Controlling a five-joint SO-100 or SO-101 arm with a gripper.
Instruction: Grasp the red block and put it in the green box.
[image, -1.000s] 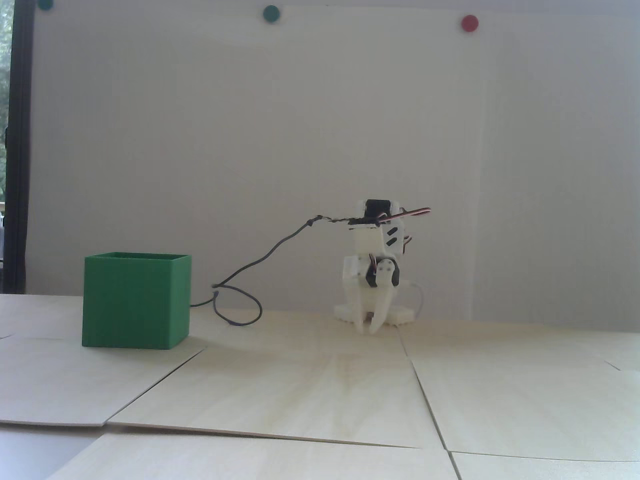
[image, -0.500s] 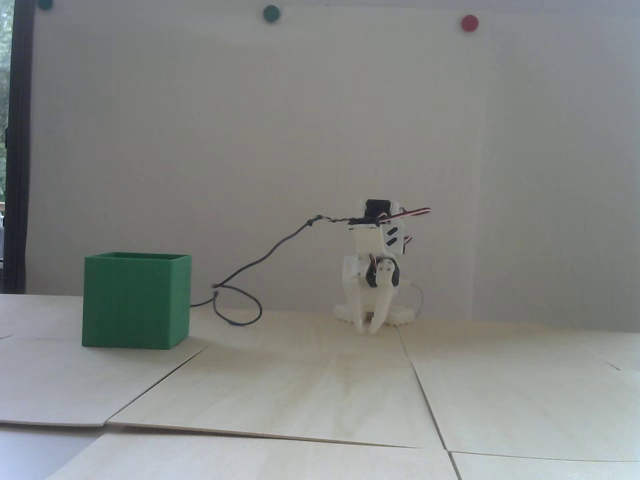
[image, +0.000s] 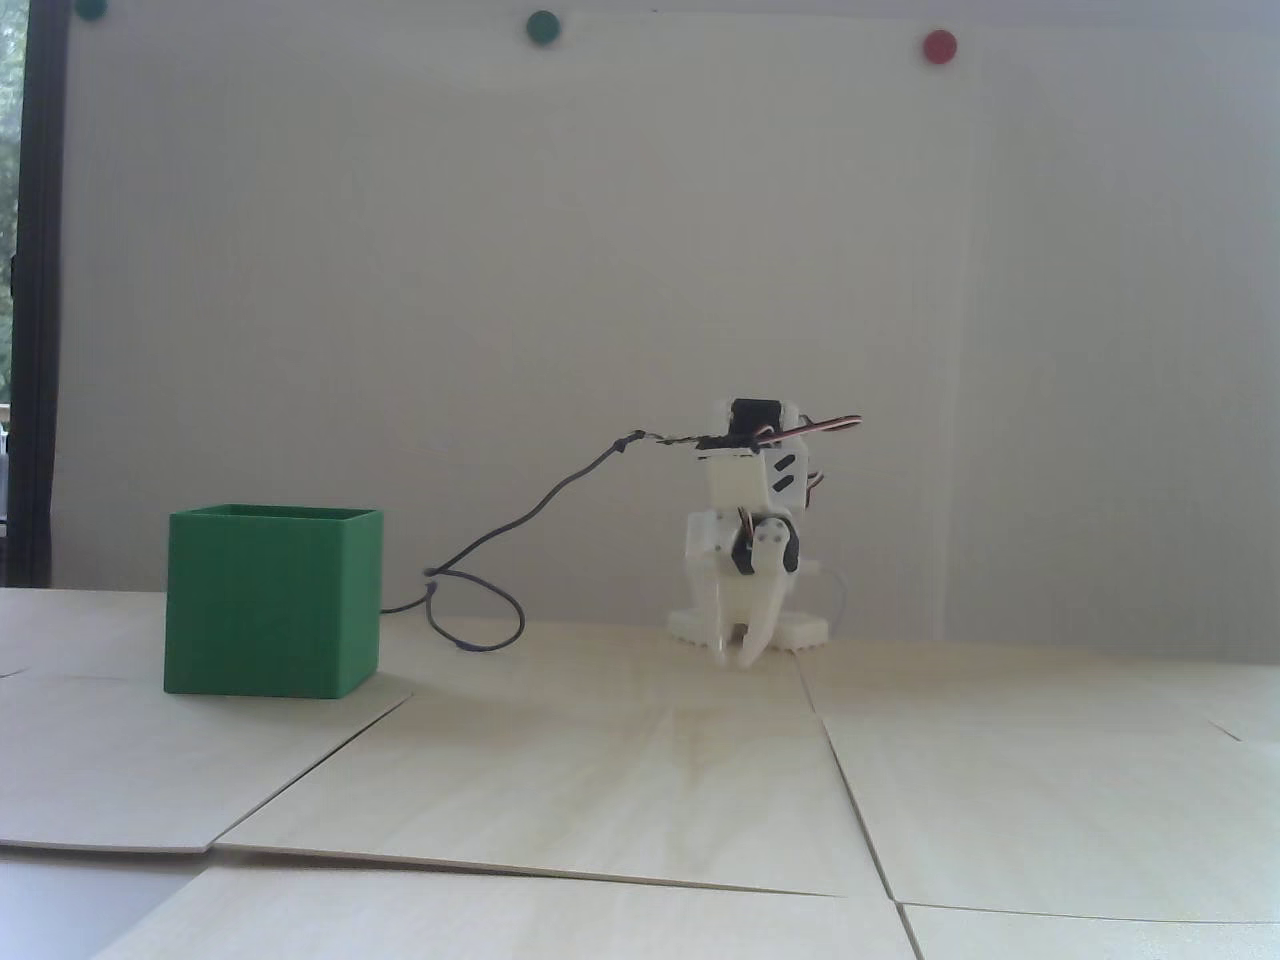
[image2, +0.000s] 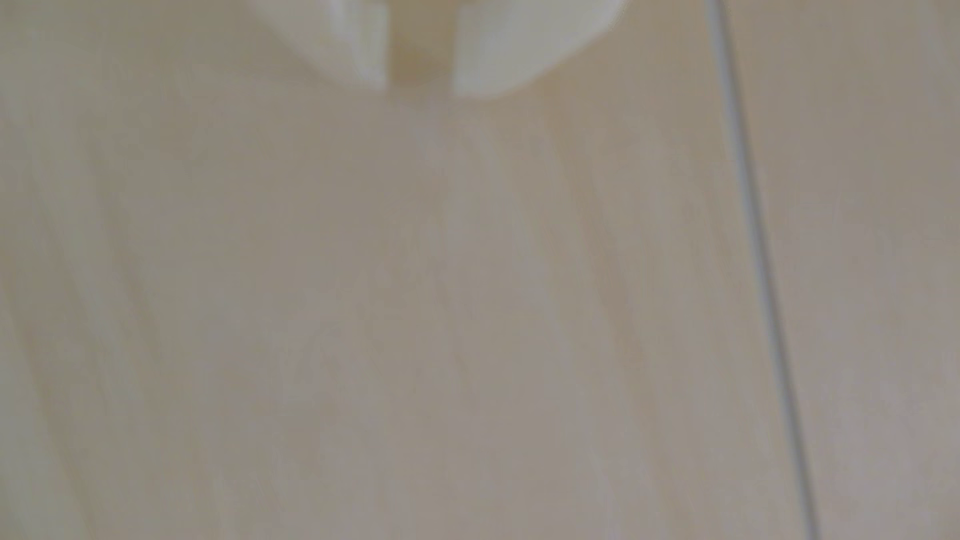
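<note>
White tool (image: 737, 655) low in the middle of the fixed view, tips pointing down, just above the bench (image: 640, 780). Small gap between the two fingertips (image2: 363, 52) at the top of the wrist view, so a little bit open, nothing held. Only bare pale wood under the tips there, with one thin seam running down the right side of that frame.

Folded white arm (image: 745, 520) right above the tool, sitting low near the back wall. Dark cable (image: 520, 520) looping from the arm down toward the left.

Green box (image: 272, 600) at the left of the fixed view, well apart from the tool, standing upright, open at the top. Inside of the box hidden from this low angle.

Red block not seen in either view. Maybe in the box already, maybe out of frame; cannot tell. Only red thing a round dot (image: 939, 45) high on the wall, upper right, plus green dots (image: 541, 26) along the top.

Going by the task words only: probably light, hard, not slippery, not easy to break. Best pinch likely across two flat sides, near the middle.
</note>
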